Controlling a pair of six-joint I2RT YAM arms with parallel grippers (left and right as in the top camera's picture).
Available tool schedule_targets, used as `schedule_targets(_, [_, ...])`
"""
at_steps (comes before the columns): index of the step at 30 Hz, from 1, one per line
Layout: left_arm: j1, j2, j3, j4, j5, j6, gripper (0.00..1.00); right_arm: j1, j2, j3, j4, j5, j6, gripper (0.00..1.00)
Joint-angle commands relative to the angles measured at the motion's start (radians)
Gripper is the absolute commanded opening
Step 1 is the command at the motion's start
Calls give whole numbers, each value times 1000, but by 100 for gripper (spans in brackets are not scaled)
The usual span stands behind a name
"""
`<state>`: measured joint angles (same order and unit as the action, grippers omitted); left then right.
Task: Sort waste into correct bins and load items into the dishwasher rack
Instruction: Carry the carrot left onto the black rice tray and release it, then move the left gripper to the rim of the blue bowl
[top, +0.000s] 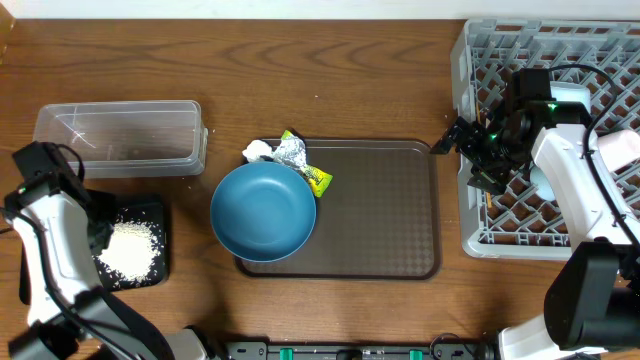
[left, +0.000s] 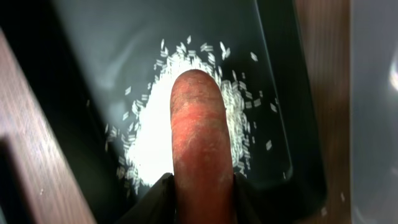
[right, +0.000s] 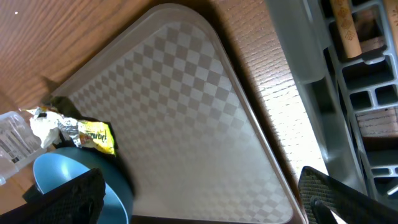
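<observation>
**Holding a carrot over the rice**

At the table's right edge, the grey dishwasher rack. Mid-table, the brown serving tray. Back left, the clear tub, lying on the wood. On the brown tray's left end, the blue bowl. In front of the tub, the black tray, heaped with white rice. Between rack and brown tray, the right gripper, jaws spread wide around nothing. At the bowl's far rim, bunched together: snack packet, foil, tissue. Over the rice, the left gripper, clamped on the orange carrot; touching the grains or not, cannot tell.
</observation>
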<state>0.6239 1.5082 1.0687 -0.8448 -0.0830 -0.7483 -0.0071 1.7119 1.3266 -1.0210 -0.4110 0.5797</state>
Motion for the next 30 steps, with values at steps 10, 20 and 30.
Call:
schedule_targets(10, [47,86,15,105,-121,87,37,20,2,2,0,3,-16,99])
schedule_targets(20, [47,47,26,83,76,148,38,20,2,2,0,3,-16,99])
schedule_targets(30, [0,-296,43,-61,369,180,63,20,2,2,0,3,-16,99])
